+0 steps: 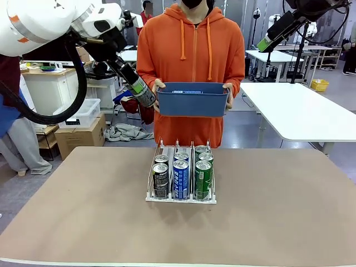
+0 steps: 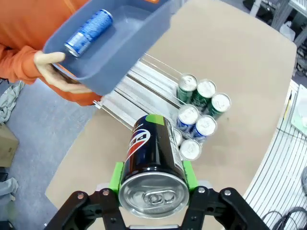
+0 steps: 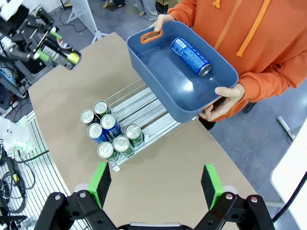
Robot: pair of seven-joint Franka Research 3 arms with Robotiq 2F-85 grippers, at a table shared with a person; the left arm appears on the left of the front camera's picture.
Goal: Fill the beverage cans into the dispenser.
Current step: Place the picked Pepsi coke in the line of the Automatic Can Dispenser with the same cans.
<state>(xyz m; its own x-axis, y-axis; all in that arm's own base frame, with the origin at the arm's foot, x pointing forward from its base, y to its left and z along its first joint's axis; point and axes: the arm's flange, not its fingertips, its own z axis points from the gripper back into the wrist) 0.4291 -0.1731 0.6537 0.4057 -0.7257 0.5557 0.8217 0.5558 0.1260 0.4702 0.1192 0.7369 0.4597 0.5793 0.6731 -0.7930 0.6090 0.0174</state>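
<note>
Left gripper (image 2: 152, 178) jaws clamp a dark can (image 2: 152, 153) (long axis in line with them), high off the dispenser's (image 1: 181, 200) rear-left corner; right gripper (image 3: 156, 179) jaws open, empty.

Metal gloss, matt plastic
Glossy slim metal drink cans (image 1: 181, 179); thin-wire rack (image 1: 167, 199); smooth blue plastic bin (image 1: 192, 103); matt tan tabletop (image 1: 278, 211).
</note>
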